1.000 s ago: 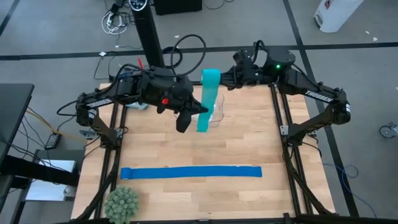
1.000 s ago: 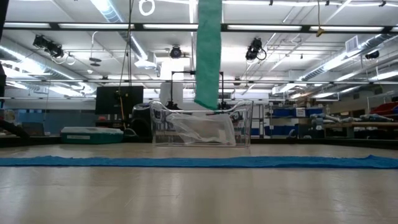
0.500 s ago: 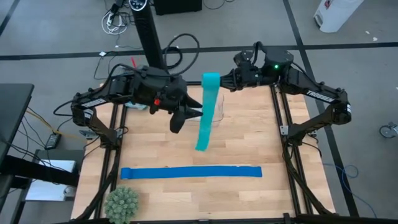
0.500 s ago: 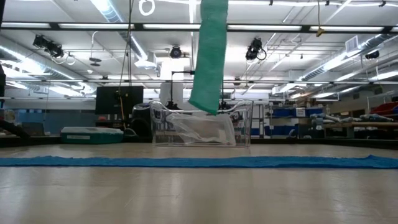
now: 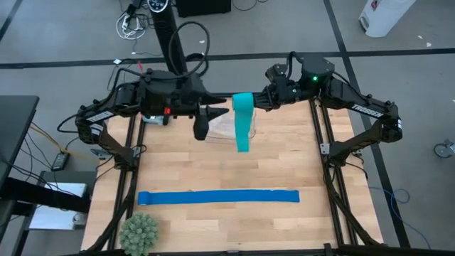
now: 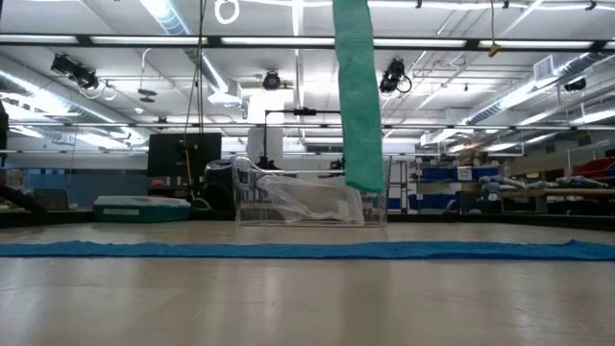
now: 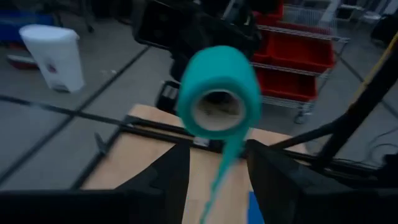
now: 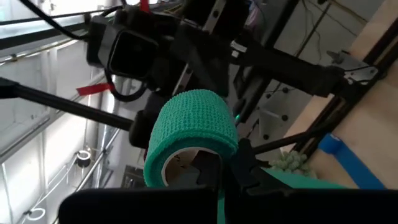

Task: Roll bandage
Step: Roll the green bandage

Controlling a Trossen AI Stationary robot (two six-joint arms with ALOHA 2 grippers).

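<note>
My right gripper [image 8: 227,171] pinches the roll [image 8: 193,134]; left fingers [image 7: 171,171] wide, tail [image 5: 243,131] dangling between. Regrasp tail, keep taut.

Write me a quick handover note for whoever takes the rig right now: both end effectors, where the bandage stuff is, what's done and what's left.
Right end effector: shut on the teal bandage roll, held high over the far side of the table.
Left end effector: open, empty, beside the roll on its left, not touching the bandage.
Bandage: partly rolled; a loose tail hangs from the roll, its end clear of the table in the low view.
Blue strip: flat across the near side of the table, untouched.
Clear container: on the table under the roll.
Left: wind up the hanging tail, then set the roll down.
</note>
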